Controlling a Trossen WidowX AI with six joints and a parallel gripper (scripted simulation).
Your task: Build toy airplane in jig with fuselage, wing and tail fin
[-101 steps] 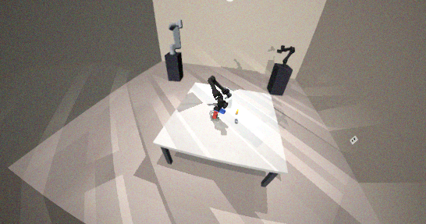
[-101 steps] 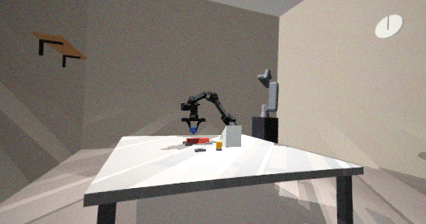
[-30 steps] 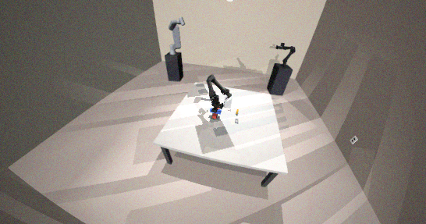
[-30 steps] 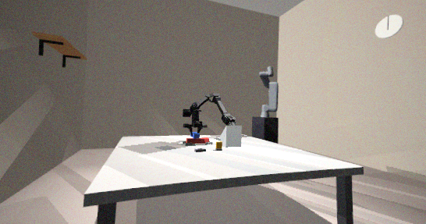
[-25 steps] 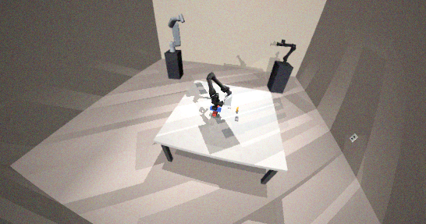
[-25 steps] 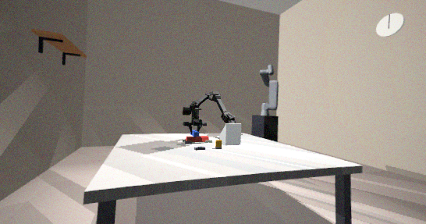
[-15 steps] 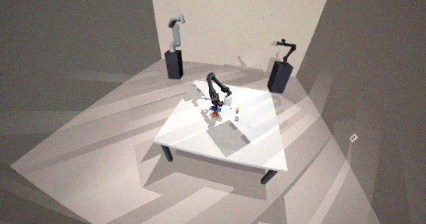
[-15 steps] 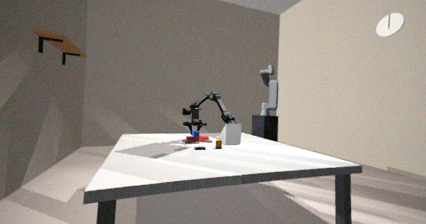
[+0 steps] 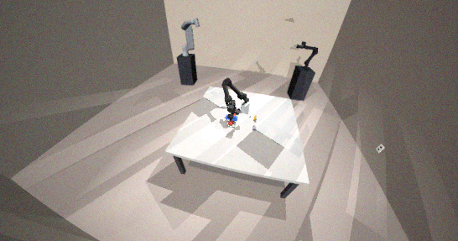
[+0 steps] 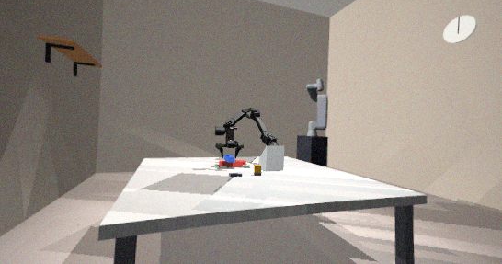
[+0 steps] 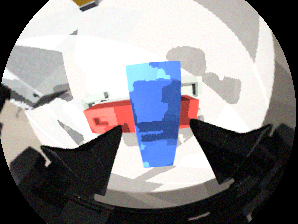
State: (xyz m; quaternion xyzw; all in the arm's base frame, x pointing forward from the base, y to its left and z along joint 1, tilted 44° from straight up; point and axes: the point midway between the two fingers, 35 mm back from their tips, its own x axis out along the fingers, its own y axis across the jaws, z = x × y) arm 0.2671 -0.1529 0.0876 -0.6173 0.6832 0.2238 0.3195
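The red fuselage [image 9: 231, 123] [image 10: 242, 164] [image 11: 111, 115] lies along the pale cradle [image 11: 191, 80]. A square recess shows near its left end in the wrist view. The blue wing [image 9: 228, 117] [image 10: 229, 158] [image 11: 155, 105] lies across the top of the fuselage and looks tilted in the exterior view. Its tab and the socket under it are hidden, so I cannot tell whether it sits fully down. My gripper [image 10: 230, 155] [image 11: 156, 125] is open, its fingers standing clear on either side of the wing. I cannot tell for certain which small part is the tail fin.
An orange piece with a dark base [image 9: 255, 117] [image 10: 257, 169] [image 11: 86, 3] stands on the table [image 9: 201, 150] [image 10: 322, 192] beside the cradle. A small dark piece [image 9: 254, 128] [image 10: 235, 175] lies near it. A pale grey block [image 10: 274, 158] stands near the arm's base.
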